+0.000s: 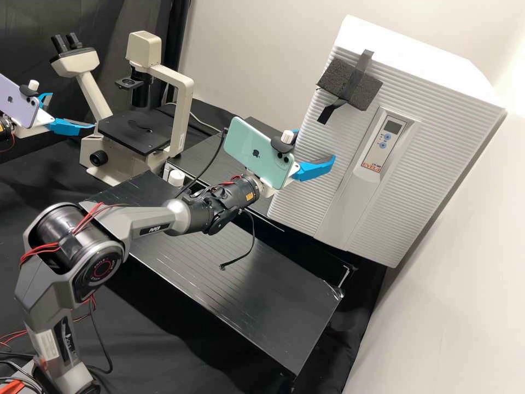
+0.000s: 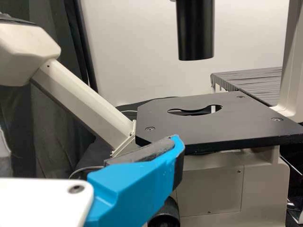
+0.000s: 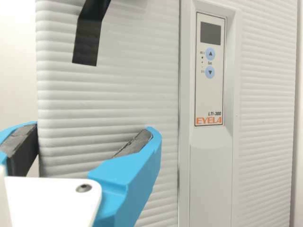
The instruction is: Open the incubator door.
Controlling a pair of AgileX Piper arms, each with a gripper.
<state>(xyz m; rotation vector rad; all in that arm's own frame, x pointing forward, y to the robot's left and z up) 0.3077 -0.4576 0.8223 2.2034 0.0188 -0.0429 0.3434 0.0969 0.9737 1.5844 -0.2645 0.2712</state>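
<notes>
The white incubator (image 1: 377, 137) leans across the right of the high view, its ribbed front door shut. In the right wrist view the ribbed door (image 3: 109, 94) stands beside the control panel strip (image 3: 210, 71). My right gripper (image 1: 316, 144) is open at the door's left side. Its fingers, in the right wrist view, stand wide apart; that gripper (image 3: 93, 130) has one finger over the ribs and one past the side edge. Contact cannot be told. My left gripper (image 1: 73, 110), open and holding nothing, is by the microscope; the left wrist view shows one finger of this gripper (image 2: 87, 156) near the stage.
A microscope (image 1: 136, 131) with a black stage (image 2: 213, 123) stands at the back left. Dark foam (image 1: 350, 85) is taped onto the incubator's upper corner. A black ribbed platform (image 1: 235, 284) lies below the right arm, and a loose cable (image 1: 253, 235) hangs from that arm.
</notes>
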